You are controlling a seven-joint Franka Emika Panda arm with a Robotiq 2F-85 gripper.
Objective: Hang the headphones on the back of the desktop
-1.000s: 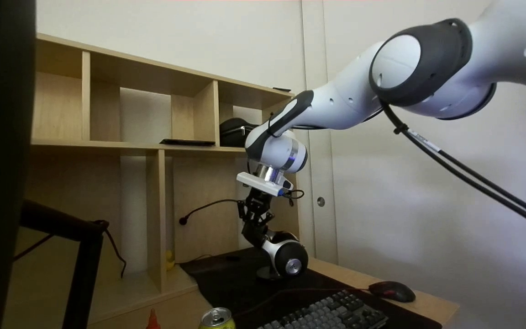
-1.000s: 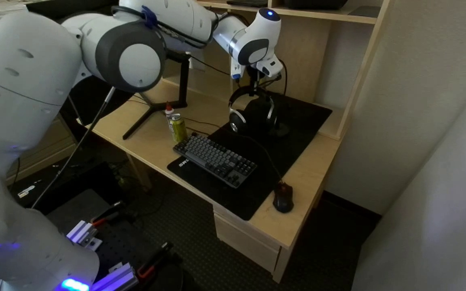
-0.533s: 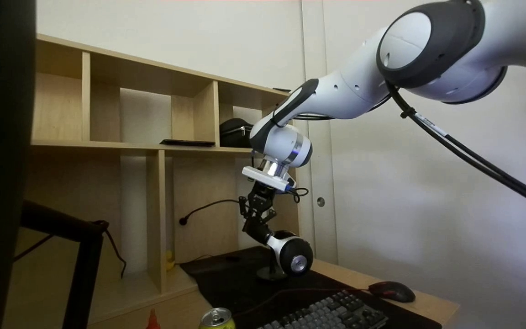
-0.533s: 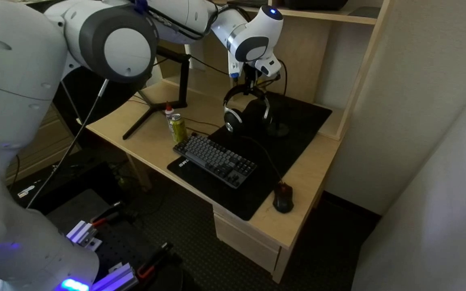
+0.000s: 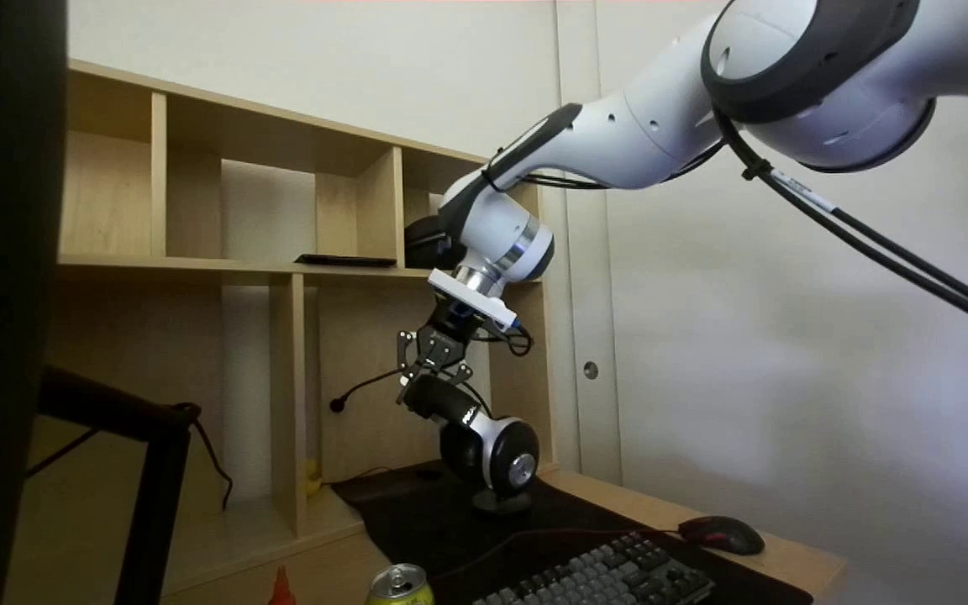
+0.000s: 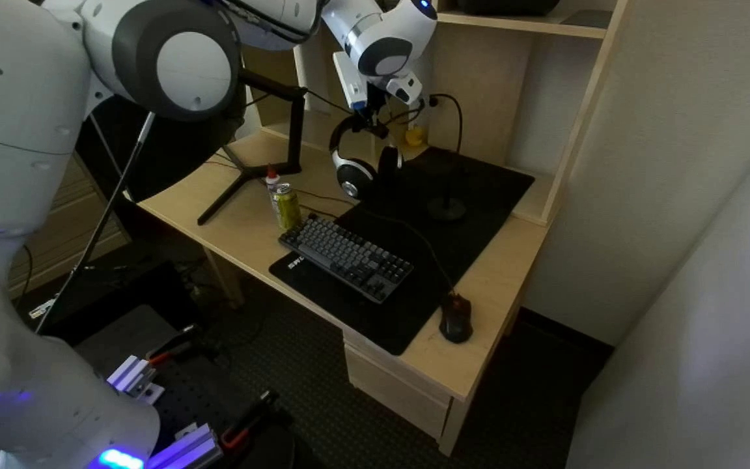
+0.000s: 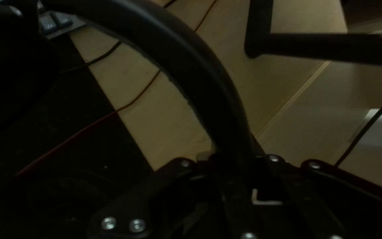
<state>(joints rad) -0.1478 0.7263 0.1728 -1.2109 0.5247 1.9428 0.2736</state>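
The black headphones hang from my gripper by the headband, with the cups below, in both exterior views (image 5: 516, 460) (image 6: 355, 178). My gripper (image 5: 421, 385) is shut on the headband; it also shows in an exterior view (image 6: 368, 124). In the wrist view the headband (image 7: 191, 63) rises from between the fingers (image 7: 234, 162), which are dark. The desktop's dark screen (image 5: 1, 302) fills the left edge of an exterior view, with its black stand arm (image 5: 106, 412) beside it. The stand (image 6: 294, 133) also shows in an exterior view, left of the headphones; the robot arm partly covers the screen (image 6: 166, 153).
A thin black stand with a round base (image 6: 446, 208) is on the black mat (image 6: 479, 176). A keyboard (image 6: 349, 257), a mouse (image 6: 456, 319), a yellow can (image 6: 288, 207) and a red-tipped bottle (image 6: 272, 177) are on the desk. A wooden shelf (image 5: 257, 270) stands behind.
My gripper has lifted the headphones up and away from the round-based stand, toward the desktop. The headphones now hang tilted and clear of that stand, whose pole has come into view.
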